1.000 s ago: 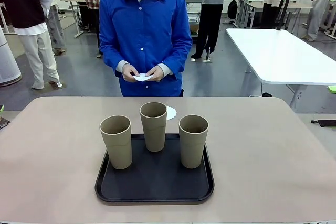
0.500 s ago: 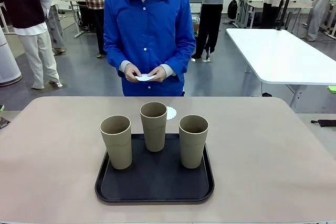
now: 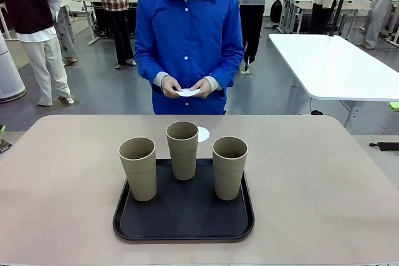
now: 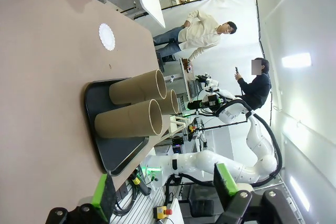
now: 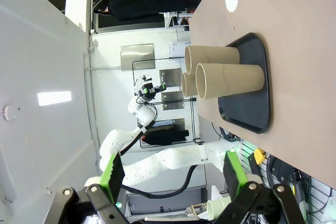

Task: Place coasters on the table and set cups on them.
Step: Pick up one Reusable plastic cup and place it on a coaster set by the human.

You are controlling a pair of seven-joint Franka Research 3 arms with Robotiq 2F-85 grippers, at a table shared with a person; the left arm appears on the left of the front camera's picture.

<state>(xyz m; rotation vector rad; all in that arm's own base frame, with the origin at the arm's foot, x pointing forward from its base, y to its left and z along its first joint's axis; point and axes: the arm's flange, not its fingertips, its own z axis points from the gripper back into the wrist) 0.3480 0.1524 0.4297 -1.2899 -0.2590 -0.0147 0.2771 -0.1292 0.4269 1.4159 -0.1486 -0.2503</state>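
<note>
Three cups stand upright on one black tray (image 3: pixel 184 228), and the tray sits on the beige counter (image 3: pixel 62 179). The left cup (image 3: pixel 138 167) is toward the tray's left edge and the right cup (image 3: pixel 229 166) toward its right edge, both about halfway back. The middle cup (image 3: pixel 182 149) stands between them at the tray's far edge. None of the three touches another, and all are empty.

Two white patches of coaster can be counted. One coaster (image 3: pixel 203 134) lies flat on the counter just beyond the tray's far edge, partly hidden behind the middle cup, with no cup on it. The other, the held coaster (image 3: pixel 187 92), is well beyond the tray, off the counter, pinched between the person's two hands (image 3: pixel 171 86) at waist height. I cannot tell whether it is a single doily or a small stack.

The person, in a blue shirt, stands at the counter's far side, opposite the tray.

Both robot hands are on the near side of the tray and well apart from it. The left robot hand (image 4: pixel 161 184) has its green-padded fingers spread wide with nothing between them. The right robot hand (image 5: pixel 172 171) is likewise spread and grips nothing.
</note>
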